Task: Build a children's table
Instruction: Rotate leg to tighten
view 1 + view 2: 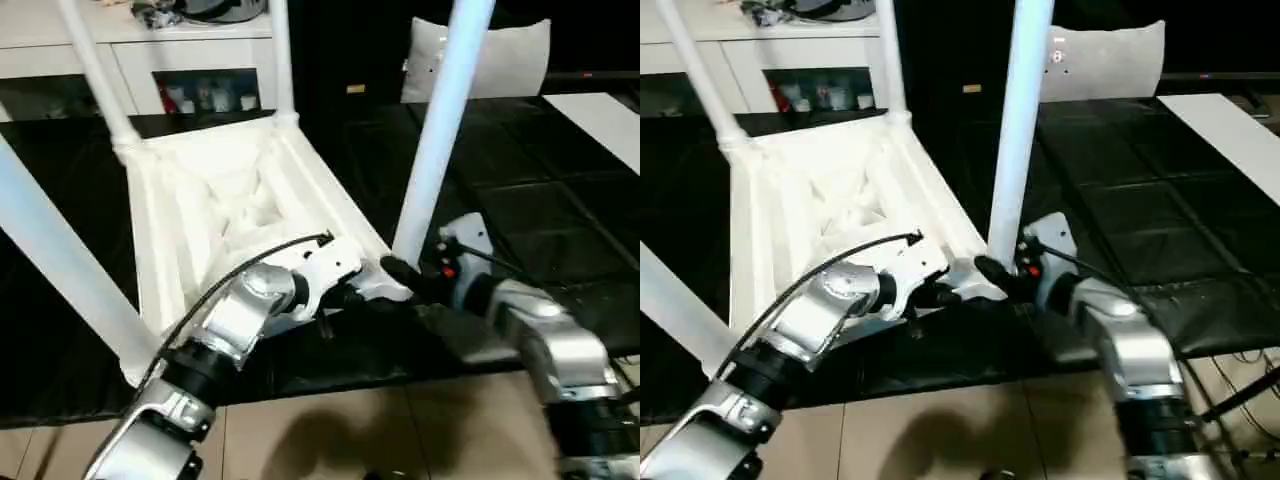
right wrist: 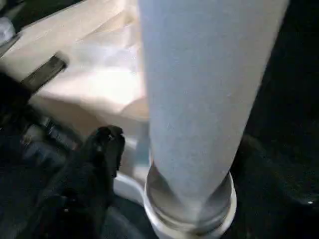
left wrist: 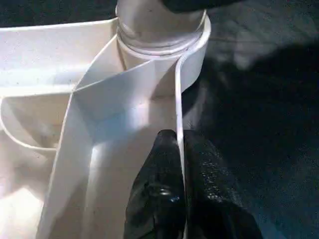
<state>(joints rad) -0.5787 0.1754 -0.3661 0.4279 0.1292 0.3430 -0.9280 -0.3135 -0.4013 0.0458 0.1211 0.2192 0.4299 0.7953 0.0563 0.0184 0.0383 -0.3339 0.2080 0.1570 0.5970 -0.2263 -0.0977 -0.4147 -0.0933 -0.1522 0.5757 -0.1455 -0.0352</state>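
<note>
The left gripper's (image 3: 180, 191) jaws pinch the tabletop's (image 1: 215, 215) near rim; the right gripper's (image 1: 405, 275) jaws stand open around the base of a leg (image 1: 440, 130) in its corner socket. The tabletop lies upside down on the black desk (image 1: 520, 200), with three more legs upright.

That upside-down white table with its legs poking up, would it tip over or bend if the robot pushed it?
The children's table probably wouldn't tip: it lies flat and wide on the black work table. It looks stiff, since ribs cross its underside. It's thin plastic, so likely light and may slide; the left gripper pinches its rim.
</note>
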